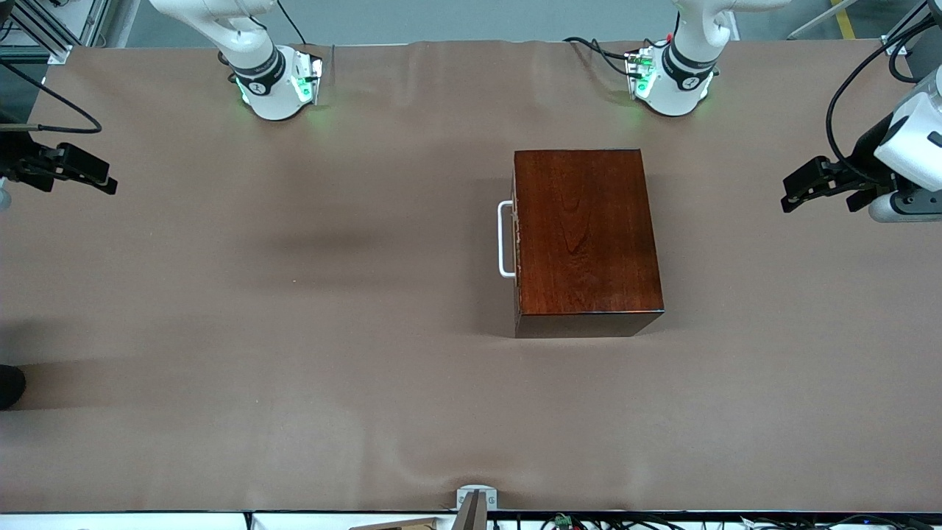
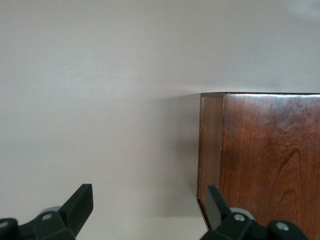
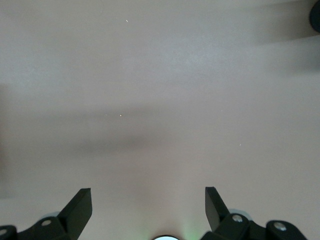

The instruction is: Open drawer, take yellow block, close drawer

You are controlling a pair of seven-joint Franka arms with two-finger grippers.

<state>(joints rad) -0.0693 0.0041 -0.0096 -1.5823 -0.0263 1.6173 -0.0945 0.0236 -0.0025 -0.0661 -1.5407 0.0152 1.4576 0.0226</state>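
The dark reddish-brown wooden box (image 1: 585, 235) stands mid-table, somewhat toward the left arm's end. Its drawer is pushed fully in, and only the white bar handle (image 1: 505, 239) shows, facing the right arm's end. The yellow block is hidden. My left gripper (image 1: 802, 193) hovers open at the left arm's end of the table, well apart from the box. In the left wrist view the left gripper (image 2: 148, 192) is empty, with a corner of the box (image 2: 265, 160) beside one finger. My right gripper (image 1: 99, 177) waits open and empty at the right arm's end, over bare cloth (image 3: 148, 195).
Brown cloth (image 1: 294, 331) covers the whole table. The two arm bases (image 1: 280, 88) (image 1: 673, 81) stand along the edge farthest from the front camera. A small metal bracket (image 1: 475, 504) sits at the nearest edge, and a dark object (image 1: 9, 386) pokes in at the right arm's end.
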